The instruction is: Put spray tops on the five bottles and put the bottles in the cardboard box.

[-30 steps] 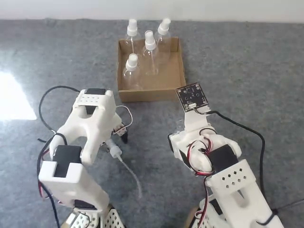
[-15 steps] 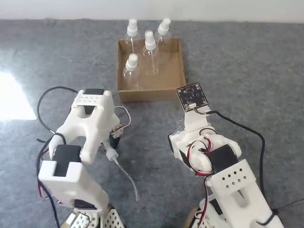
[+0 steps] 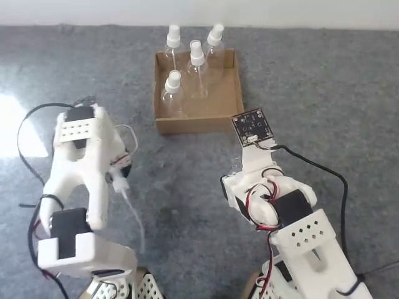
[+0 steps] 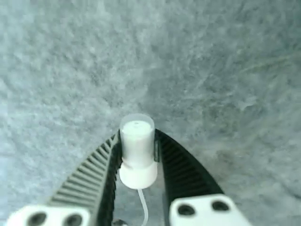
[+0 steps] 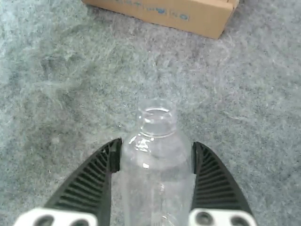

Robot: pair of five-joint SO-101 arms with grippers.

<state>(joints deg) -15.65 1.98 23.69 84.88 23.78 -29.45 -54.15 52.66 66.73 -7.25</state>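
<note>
Left gripper [image 4: 137,141]: ribbed black fingers pinch the spray top [image 4: 137,153] at its white collar, one each side. Its long axis runs along my fingers, with the clear cap past the tips. The thin dip tube [image 3: 133,215] trails away from the cardboard box [image 3: 196,124]. The top is held well short of the box.

Right gripper [image 5: 155,149]: fingers clamped on a clear plastic bottle [image 5: 157,165]. Its round open mouth sits beyond the tips, well short of the box's front wall.

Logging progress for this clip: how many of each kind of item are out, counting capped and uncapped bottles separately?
Capped bottles: 4
Uncapped bottle: 1
Loose spray top: 1
Cardboard box: 1
Total: 7
</note>
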